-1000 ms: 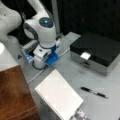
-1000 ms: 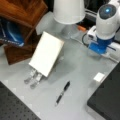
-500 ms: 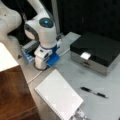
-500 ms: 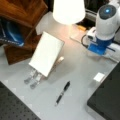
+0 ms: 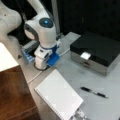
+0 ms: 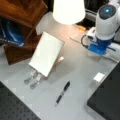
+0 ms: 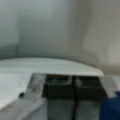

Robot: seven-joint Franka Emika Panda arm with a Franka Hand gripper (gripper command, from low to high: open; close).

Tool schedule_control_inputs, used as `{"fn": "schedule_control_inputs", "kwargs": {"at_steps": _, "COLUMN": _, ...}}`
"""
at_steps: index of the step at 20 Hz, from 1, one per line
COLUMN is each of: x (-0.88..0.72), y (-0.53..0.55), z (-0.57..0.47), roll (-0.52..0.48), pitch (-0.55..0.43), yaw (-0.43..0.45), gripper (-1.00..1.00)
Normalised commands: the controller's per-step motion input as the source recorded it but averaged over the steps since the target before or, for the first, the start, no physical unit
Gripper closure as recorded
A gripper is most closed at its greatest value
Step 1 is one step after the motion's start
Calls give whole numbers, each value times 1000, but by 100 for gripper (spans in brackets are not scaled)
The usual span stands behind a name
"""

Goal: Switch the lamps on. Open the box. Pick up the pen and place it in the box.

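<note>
Lying closed, black-lidded box (image 5: 96,51); pen (image 5: 93,92) apart.

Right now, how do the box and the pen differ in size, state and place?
The box is a wide flat case, far bigger than the thin pen. The box has a black lid and grey front with a white clasp, lid shut; the pen is black with a lighter tip. In a front view the box sits toward the top, the pen nearer the bottom, apart from it. Both rest untouched on the table, away from the gripper.

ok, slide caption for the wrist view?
Wrist view: shut gripper low over the grey table, a pale curved edge just ahead.
</note>
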Motion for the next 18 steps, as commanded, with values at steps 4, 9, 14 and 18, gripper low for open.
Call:
{"fn": "schedule_control_inputs", "kwargs": {"at_steps": 4, "x": -893, "y": -99, "z": -210, "roll": 111, "pitch": -464, "yaw": -13, "gripper": 100}}
{"fn": "schedule_control_inputs", "kwargs": {"at_steps": 9, "x": -621, "y": -4, "z": -79, "roll": 131, "pitch": -446, "yaw": -39, "gripper": 100}}
{"fn": "schedule_control_inputs", "kwargs": {"at_steps": 14, "x": -398, "y": 59, "z": 4, "roll": 120, "pitch": -362, "yaw": -59, "gripper": 100}}
{"fn": "schedule_control_inputs", "kwargs": {"at_steps": 18, "x": -238, "y": 80, "z": 121, "roll": 80, "pitch": -233, "yaw": -72, "gripper": 100}}
